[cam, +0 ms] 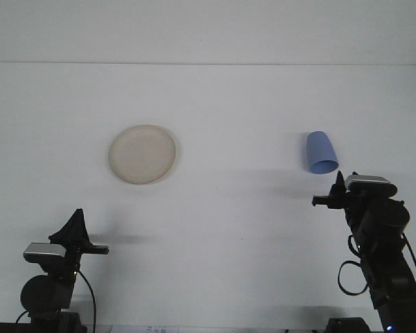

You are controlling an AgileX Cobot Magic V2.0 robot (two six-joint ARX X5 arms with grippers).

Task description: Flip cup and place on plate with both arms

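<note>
Front view, white surface (222,229). Near left: left end effector (75,220), low at the edge, pointing up; fingers open or closed, can't tell. Near right: right end effector (338,189), raised on its arm, tip aimed far and slightly left; fingers too dark and small to read, can't tell. Just beyond that tip, a little left: blue cup (321,153), apparently lying on its side, long axis running near-far, wider rim end toward the robot. Right arm clearly nearer to cup; likely first to grasp. Further left, well apart from cup: cream plate (143,154), nothing on it. Cup's opening visible, facing the robot. Arm bases cut off by bottom edge.
</note>
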